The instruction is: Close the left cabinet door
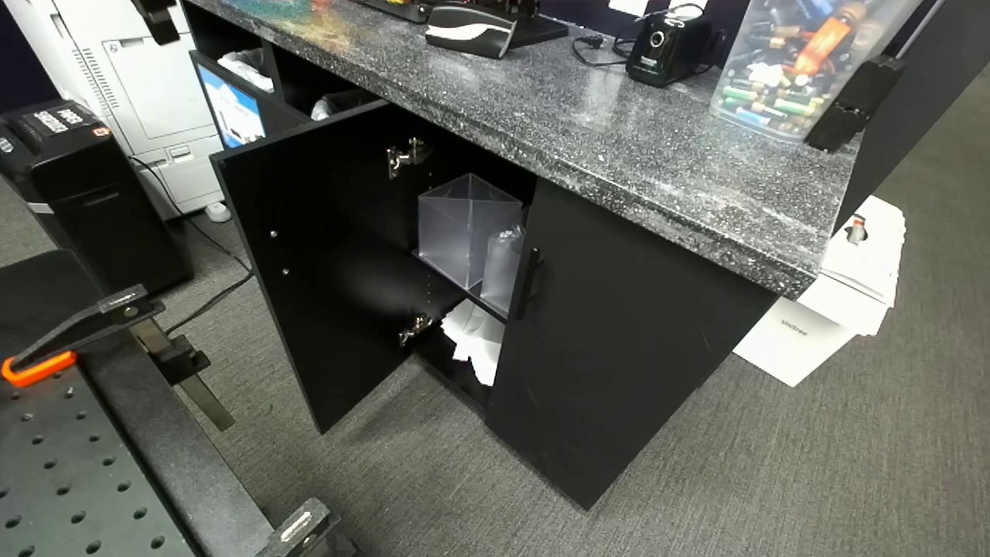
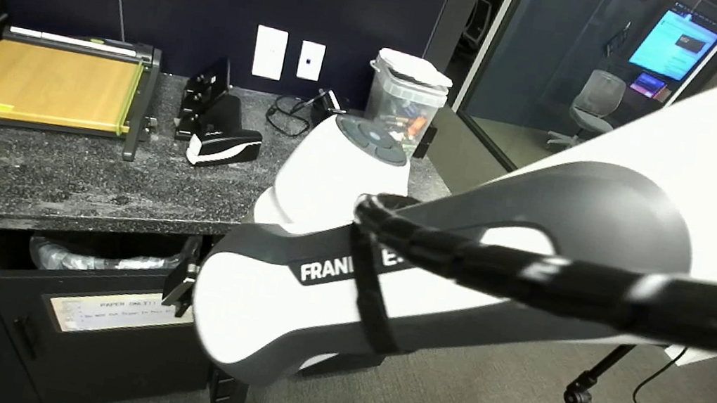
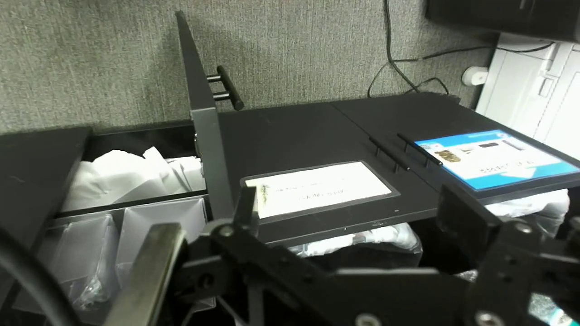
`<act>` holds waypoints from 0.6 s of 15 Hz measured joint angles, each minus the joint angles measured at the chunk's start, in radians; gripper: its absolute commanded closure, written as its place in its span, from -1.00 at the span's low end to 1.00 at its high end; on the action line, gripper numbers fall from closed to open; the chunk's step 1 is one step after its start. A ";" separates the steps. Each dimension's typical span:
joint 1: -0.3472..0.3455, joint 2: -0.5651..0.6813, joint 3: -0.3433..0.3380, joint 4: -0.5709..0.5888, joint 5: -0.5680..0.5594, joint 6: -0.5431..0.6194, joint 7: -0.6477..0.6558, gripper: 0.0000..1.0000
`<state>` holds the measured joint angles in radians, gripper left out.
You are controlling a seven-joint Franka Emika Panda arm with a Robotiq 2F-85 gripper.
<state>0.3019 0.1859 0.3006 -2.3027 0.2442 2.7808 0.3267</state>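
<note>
The left cabinet door (image 1: pixel 325 271) is a matte-black panel swung wide open from the cabinet in an exterior view. In the wrist view, which stands upside down, I see the door (image 3: pixel 210 154) nearly edge-on, with its dark bar handle (image 3: pixel 230 88) on its outer side. My gripper (image 3: pixel 358 213) is open and empty, with its fingers wide apart. It lies on the handle side of the door, in front of the neighbouring door with a white sign, and appears apart from the left door. A gripper finger (image 2: pixel 181 285) shows past the arm in an exterior view; the arm hides the rest.
The matching black door (image 1: pixel 619 340) is shut. Clear plastic boxes (image 1: pixel 464 232) and white paper (image 1: pixel 476 340) are inside the open cabinet. The speckled countertop (image 1: pixel 619 147) overhangs above. A perforated table (image 1: pixel 85 464) with clamps and a black bin (image 1: pixel 100 209) stand in front.
</note>
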 measured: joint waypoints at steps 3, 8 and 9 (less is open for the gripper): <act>0.012 0.131 0.001 0.079 0.000 0.033 0.000 -1.00; 0.029 0.295 0.007 0.200 0.001 0.037 0.000 -1.00; 0.040 0.323 0.006 0.217 0.001 0.049 0.000 -1.00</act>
<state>0.3420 0.5092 0.3069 -2.0859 0.2450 2.8294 0.3267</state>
